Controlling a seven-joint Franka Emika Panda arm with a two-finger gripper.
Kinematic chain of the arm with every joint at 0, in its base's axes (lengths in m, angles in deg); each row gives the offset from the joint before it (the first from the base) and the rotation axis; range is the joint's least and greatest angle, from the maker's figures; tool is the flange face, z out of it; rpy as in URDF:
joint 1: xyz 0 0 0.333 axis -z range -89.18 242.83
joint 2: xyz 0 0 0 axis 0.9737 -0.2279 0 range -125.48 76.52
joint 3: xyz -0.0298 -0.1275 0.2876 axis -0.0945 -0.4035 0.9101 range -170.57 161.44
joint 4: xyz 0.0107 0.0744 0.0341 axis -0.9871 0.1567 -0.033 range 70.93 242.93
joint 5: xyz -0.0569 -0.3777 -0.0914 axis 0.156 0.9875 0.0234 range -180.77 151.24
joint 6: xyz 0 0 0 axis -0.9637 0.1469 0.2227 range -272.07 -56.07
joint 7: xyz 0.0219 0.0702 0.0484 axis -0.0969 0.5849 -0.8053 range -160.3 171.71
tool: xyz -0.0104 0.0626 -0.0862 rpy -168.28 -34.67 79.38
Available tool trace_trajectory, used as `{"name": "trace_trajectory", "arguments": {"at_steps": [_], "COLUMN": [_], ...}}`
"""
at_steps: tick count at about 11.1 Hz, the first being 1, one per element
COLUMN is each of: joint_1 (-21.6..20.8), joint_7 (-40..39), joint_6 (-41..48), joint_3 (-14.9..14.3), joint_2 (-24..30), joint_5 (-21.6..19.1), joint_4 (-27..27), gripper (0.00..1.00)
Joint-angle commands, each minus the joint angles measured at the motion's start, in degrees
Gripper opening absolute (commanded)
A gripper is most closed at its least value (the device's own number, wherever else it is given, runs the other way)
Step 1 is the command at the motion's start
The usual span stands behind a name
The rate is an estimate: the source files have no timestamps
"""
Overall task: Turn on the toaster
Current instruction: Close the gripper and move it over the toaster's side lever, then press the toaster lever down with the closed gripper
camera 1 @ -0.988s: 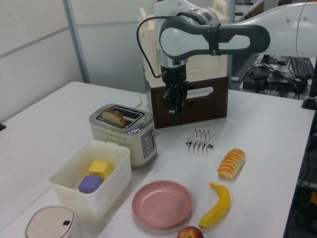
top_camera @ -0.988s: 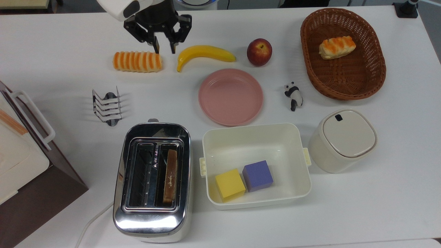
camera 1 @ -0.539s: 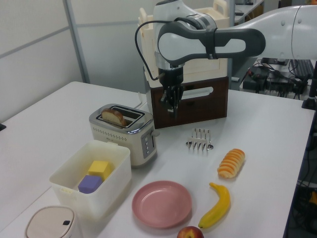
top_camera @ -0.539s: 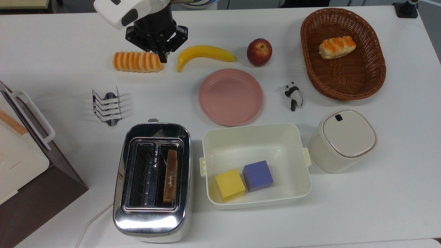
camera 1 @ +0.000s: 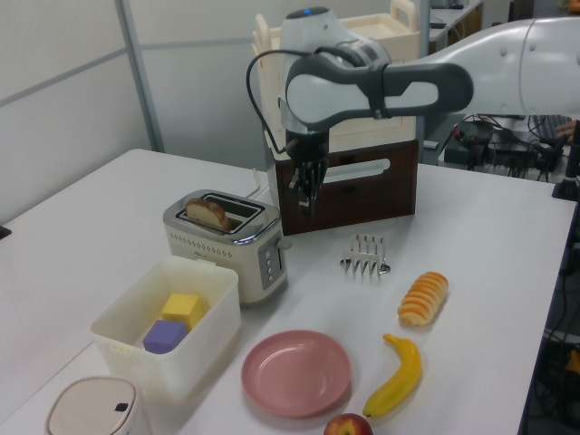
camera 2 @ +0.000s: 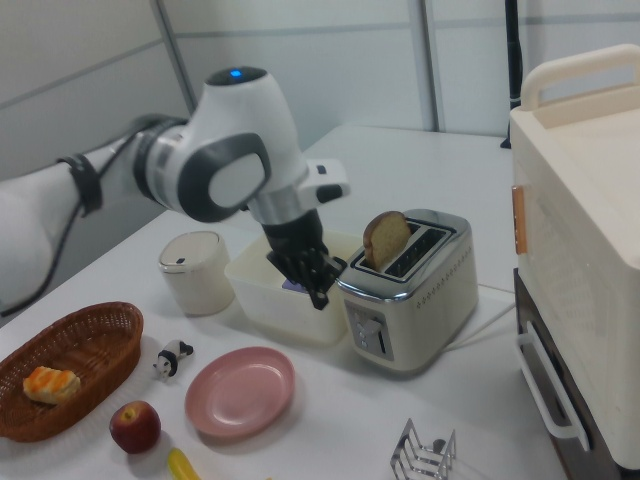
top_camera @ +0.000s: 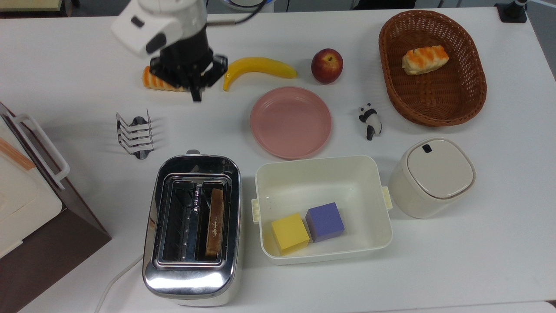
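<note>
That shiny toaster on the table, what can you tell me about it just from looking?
The rounded chrome two-slot toaster has a mirror-like metal top, a cream body and base, and a white cord trailing from one end. A browned slice of toast stands upright in one slot, sticking out above it; the other slot is empty. A panel of small buttons sits on one end face. It stands on the white table beside the cream plastic tub.

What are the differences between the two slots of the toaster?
In the top view, the toaster has a right slot that holds a slice of toast, standing on edge; the left slot holds none. The left slot shows its wire guides; the toast hides most of the right slot's inside. Both are long, narrow and parallel.
</note>
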State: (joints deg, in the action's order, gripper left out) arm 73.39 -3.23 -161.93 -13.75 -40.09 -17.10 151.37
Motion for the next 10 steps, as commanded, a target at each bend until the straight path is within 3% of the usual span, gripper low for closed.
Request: {"name": "trace_trajectory", "arguments": {"at_steps": [1,6,10], "joint_1": [0.2,1.8,1.7], "joint_7": [-2.0,-1.3,-1.8], "joint_6": [-6.3,-17.0,-17.7], "joint_3": [-0.3,-0.3,-0.3], "joint_2": [-4.0,-10.8,-13.2], "joint_5": [-0.4,-0.4,0.9], "joint_4": [1.1,1.0,1.4], "gripper": [0.0,0.0,0.0]}}
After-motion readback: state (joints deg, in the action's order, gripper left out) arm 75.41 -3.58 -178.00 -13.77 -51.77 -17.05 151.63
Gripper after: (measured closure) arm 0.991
